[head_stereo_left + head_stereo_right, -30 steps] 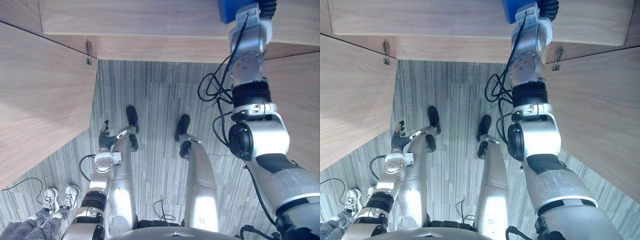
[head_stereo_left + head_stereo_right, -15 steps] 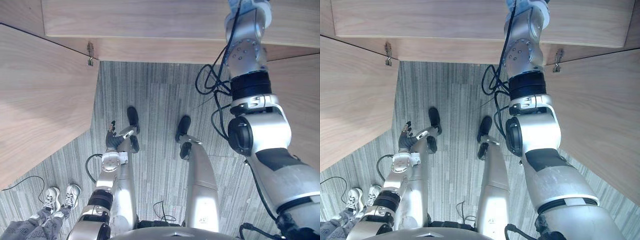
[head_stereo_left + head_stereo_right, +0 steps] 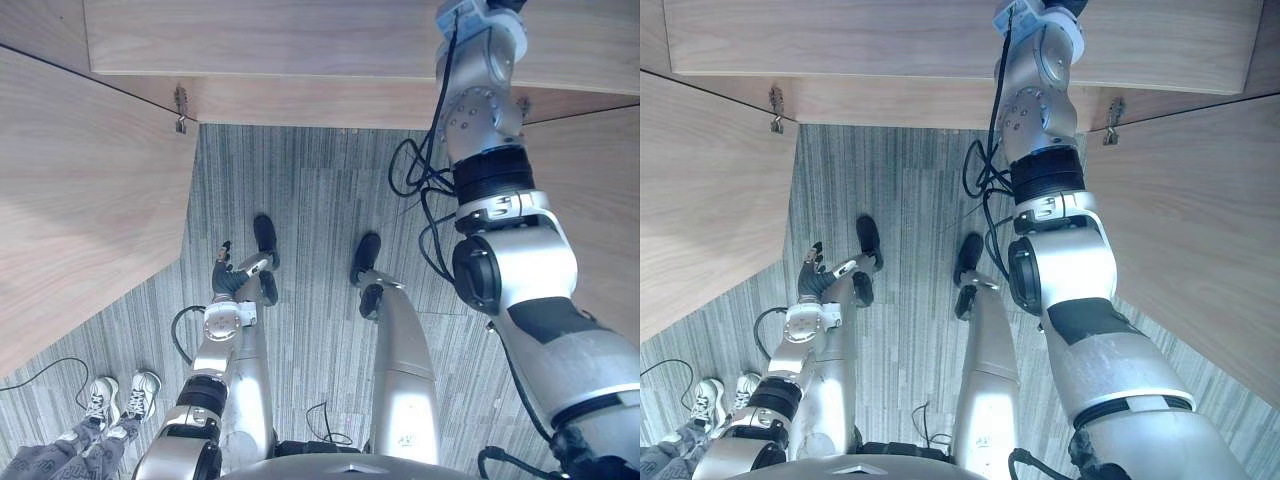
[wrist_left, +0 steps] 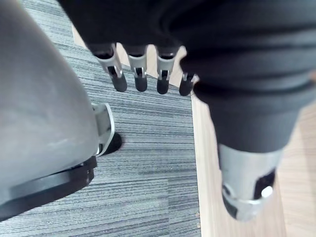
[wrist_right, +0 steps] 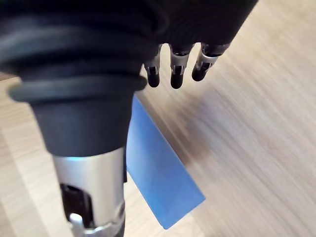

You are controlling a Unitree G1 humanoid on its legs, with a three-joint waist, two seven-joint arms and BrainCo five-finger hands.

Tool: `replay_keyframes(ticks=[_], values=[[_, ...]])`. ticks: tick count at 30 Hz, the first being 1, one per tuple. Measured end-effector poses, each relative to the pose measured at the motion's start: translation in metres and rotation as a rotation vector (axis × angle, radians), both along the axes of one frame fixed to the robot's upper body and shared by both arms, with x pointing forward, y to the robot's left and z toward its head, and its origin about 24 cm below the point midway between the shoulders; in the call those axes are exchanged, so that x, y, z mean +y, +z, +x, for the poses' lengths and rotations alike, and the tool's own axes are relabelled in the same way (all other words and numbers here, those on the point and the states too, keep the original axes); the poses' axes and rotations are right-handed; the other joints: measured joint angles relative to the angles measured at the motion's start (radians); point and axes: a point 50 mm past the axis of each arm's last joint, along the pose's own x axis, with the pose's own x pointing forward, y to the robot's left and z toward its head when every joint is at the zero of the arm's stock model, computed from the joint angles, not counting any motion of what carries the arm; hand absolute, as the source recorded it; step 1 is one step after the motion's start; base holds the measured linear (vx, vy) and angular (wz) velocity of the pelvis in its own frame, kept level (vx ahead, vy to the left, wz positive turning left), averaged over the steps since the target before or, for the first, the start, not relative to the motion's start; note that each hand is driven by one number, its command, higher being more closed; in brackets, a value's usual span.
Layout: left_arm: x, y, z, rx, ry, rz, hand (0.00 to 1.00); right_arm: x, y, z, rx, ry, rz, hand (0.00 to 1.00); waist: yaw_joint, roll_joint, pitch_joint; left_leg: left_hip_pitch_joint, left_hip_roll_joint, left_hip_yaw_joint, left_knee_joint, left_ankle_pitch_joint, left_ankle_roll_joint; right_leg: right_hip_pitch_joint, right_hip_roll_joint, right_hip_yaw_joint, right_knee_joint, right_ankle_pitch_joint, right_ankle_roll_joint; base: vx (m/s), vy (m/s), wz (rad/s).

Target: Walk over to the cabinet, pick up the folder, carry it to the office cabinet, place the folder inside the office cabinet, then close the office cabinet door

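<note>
the left hand (image 3: pixel 226 276) is hanging low at the robot's left side, above the grey striped carpet (image 3: pixel 320 190). in its wrist view its fingers (image 4: pixel 119 82) are pointing straight in a row, slightly apart, holding nothing. compared with a second ago it is sitting a little closer in towards the robot; since half a second ago it is keeping the same place. at the lower left edge of the head views a person's white trainers (image 3: pixel 120 392) and grey trouser legs (image 3: pixel 60 458) are standing on the carpet, where they were before.

the silver-grey right arm (image 3: pixel 512 268) is stretching up and away to the light wooden office cabinet (image 3: pixel 300 45), whose two doors are standing open, the left door (image 3: pixel 80 200) and the right door (image 3: pixel 1200 240). the arm is leaning further to the robot's left and reaching deeper than a second ago, with its wrist now at the top edge of the head views.

a second ago a corner of the flat blue rectangular folder was showing beside that wrist. now the folder (image 5: pixel 159 178) is lying on the cabinet's wooden surface (image 5: pixel 252 143), just past the right hand (image 5: pixel 176 74). that hand's fingers (image 5: pixel 153 75) are extending straight side by side, clear of the folder and gripping nothing. the thumb (image 5: pixel 91 190) is overlapping the folder's near edge, and whether it is touching cannot be told.
</note>
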Motion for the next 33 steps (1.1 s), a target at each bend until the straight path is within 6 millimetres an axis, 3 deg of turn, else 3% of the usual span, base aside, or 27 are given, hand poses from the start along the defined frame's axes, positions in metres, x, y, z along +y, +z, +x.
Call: replay_keyframes(ticks=[7, 18, 28, 33], values=[[0.002, -0.001, 0.0, 0.007, 0.007, -0.008, 0.0, -0.009, -0.028, -0.004, 0.007, -0.08, -0.187, 0.0, -0.006, 0.0, 0.0, 0.006, 0.003, 0.006, 0.001, -0.002, 0.002, 0.002, 0.0, 0.003, 0.004, 0.0, -0.002, 0.0, 0.0, 0.0], [0.016, -0.004, -0.004, 0.019, -0.017, 0.05, 0.0, -0.04, -0.029, -0.017, -0.005, -0.284, -0.904, 0.0, -0.023, 0.0, 0.0, 0.006, 0.004, 0.005, 0.0, -0.003, 0.004, 0.012, 0.002, 0.0, -0.015, 0.011, 0.003, 0.0, 0.0, 0.0], [0.019, -0.009, -0.007, 0.041, -0.073, 0.083, 0.0, -0.032, -0.05, -0.013, 0.064, -0.387, -1.485, 0.0, -0.018, -0.002, -0.001, 0.026, 0.004, 0.018, -0.019, 0.0, 0.006, 0.031, 0.002, 0.002, -0.038, 0.021, 0.006, 0.0, 0.0, 0.0], [0.019, -0.01, -0.007, 0.046, -0.078, 0.091, 0.0, -0.036, -0.078, -0.025, 0.055, -0.388, -1.586, 0.0, -0.011, -0.003, -0.002, 0.032, 0.005, 0.017, -0.022, -0.001, 0.007, 0.042, 0.002, -0.003, -0.046, 0.021, 0.006, 0.01, -0.003, 0.01]])
